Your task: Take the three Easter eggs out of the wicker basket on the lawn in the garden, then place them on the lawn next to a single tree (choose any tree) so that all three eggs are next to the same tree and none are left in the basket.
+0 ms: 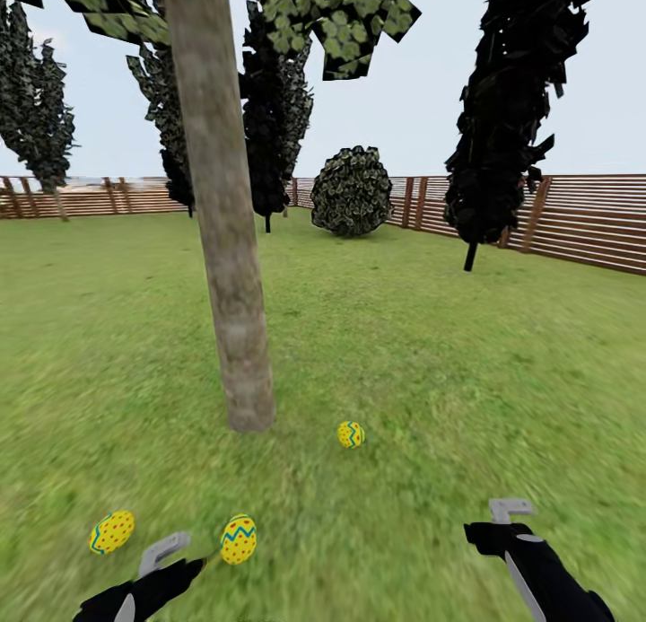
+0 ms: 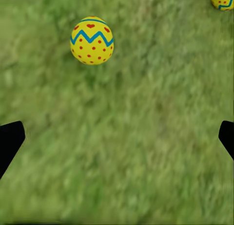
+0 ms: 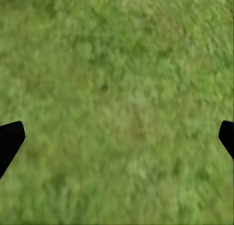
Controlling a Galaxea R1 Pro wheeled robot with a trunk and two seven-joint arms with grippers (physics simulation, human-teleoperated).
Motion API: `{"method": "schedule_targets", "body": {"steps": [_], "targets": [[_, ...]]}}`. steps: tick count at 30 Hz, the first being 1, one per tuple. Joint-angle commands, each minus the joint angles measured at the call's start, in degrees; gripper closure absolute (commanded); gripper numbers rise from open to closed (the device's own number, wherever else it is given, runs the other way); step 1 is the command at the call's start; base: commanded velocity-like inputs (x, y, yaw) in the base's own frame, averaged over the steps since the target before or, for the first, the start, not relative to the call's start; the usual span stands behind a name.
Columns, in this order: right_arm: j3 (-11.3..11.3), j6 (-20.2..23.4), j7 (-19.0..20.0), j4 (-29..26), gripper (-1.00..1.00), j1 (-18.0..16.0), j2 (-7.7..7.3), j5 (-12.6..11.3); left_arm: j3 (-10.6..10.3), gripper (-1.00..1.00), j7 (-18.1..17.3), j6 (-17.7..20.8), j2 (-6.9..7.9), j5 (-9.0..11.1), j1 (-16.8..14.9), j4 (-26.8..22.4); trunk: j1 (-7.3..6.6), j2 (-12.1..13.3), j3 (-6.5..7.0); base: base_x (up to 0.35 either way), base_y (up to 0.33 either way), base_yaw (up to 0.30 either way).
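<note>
Left end effector (image 2: 117, 137) spread above Easter egg (image 2: 92, 40).

I am holding my left gripper (image 1: 184, 550) and my right gripper (image 1: 502, 519) low, arms reaching forward, fingers (image 2: 10, 140) spread wide apart, gripping nothing.

obstacle: tree (image 1: 224, 245) trunk ahead-left | lawn (image 1: 467, 371) right of trunk open | eggs near left end effector (image 1: 166, 559): one (image 1: 238, 538) just beside, one (image 1: 111, 531) apart

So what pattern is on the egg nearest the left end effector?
Yellow egg with a blue zigzag band and red dots; clearest in the left wrist view.
</note>
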Motion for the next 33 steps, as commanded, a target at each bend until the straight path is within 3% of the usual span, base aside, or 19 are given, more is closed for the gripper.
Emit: {"method": "schedule_targets", "body": {"steps": [1, 33], "targets": [[-0.08, 0.35, 0.07, -0.13, -1.00, 0.00, 0.01, 0.26, 0.28, -1.00, -0.27, 0.47, -0.07, 0.19, -0.06, -0.05, 0.00, -0.03, -0.06, 0.000, 0.000, 0.297], [0.01, 0.35, 0.07, -0.13, -1.00, 0.00, 0.19, 0.32, 0.40, -1.00, -0.31, 0.47, -0.02, 0.26, -0.06, -0.05, 0.00, -0.03, -0.06, 0.000, 0.000, 0.297]]}}
